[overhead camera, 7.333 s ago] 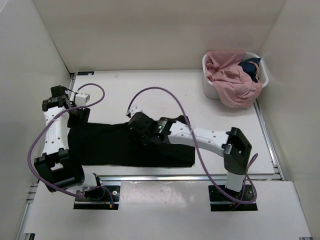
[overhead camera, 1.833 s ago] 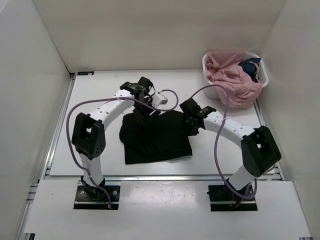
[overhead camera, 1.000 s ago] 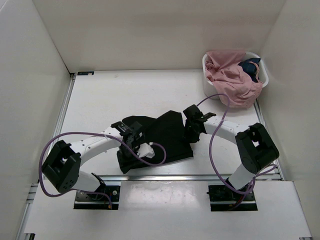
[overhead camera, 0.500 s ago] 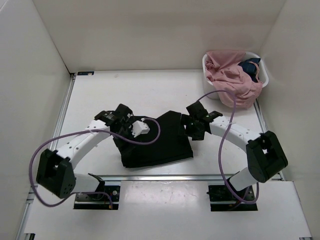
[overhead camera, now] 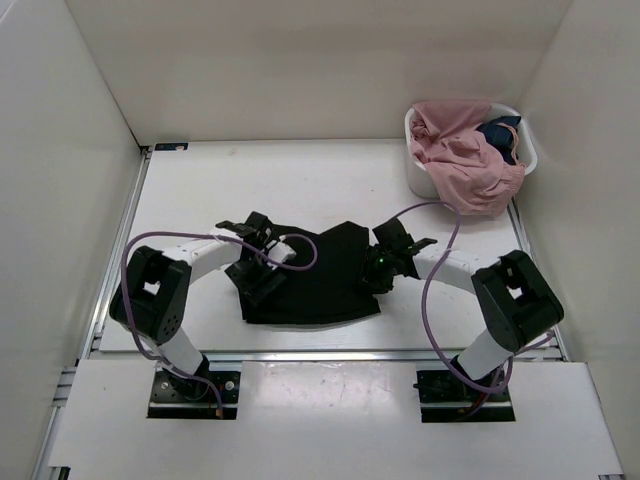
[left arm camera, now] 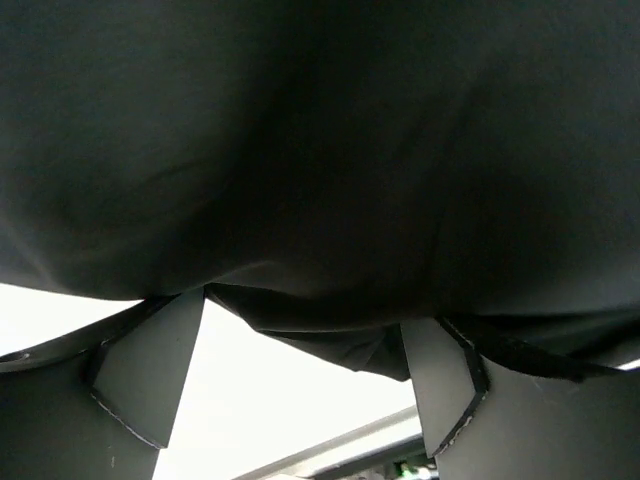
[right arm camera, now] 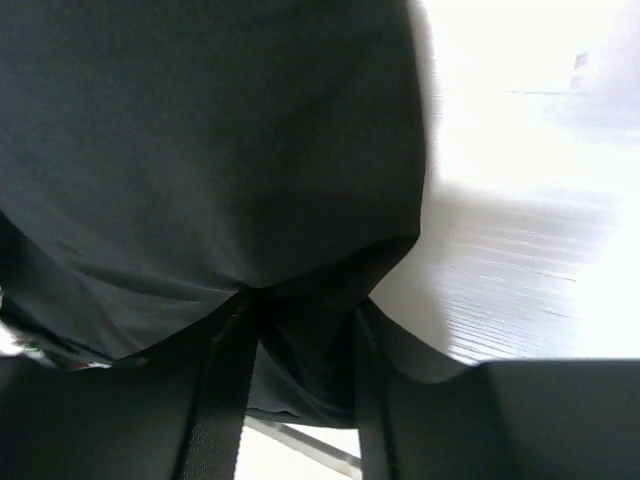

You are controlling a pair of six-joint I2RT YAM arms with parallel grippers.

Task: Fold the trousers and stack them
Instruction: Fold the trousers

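The black trousers lie folded into a rough square on the white table, near the front middle. My left gripper is at their left edge. In the left wrist view its fingers stand wide apart, the cloth's edge drapes over the tips and bare table shows between them. My right gripper is at the trousers' right edge. In the right wrist view its fingers are close together with bunched black cloth pinched between them.
A white basket stands at the back right, holding a pink garment and a dark blue cloth. Purple cables loop off both arms. White walls enclose the table; a metal rail runs along its front edge.
My left gripper has dropped from above the trousers' upper left corner to their left edge, and the arm has drawn in. The right gripper has moved lower and across from the middle of the trousers to the right edge.
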